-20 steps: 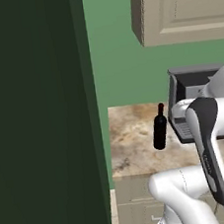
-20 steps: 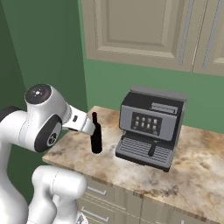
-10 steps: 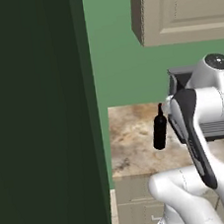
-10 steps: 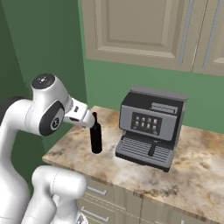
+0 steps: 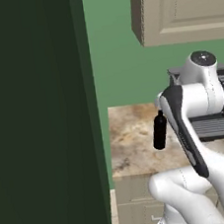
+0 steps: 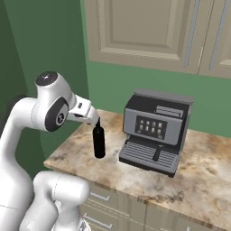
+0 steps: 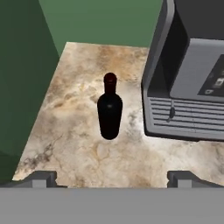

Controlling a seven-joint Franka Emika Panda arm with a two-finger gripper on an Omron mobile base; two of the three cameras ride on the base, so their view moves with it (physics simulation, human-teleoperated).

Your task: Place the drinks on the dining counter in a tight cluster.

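On the short marbled worktop (image 6: 194,173), the black wine bottle (image 7: 110,107) stands upright just beside the coffee machine (image 6: 155,131), not yet grasped. Above it, the gripper (image 7: 111,177) hovers with jaws spread wide. By this evidence, carrying the bottle to the dining counter remains undone.

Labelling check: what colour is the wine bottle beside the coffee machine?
Black, dark-red tint at the neck; the wine bottle shows best in the hand view.

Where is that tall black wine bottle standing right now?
The wine bottle stands upright on the short marbled counter, just left of the coffee machine in the right base view, with the dark green wall beyond its other side.
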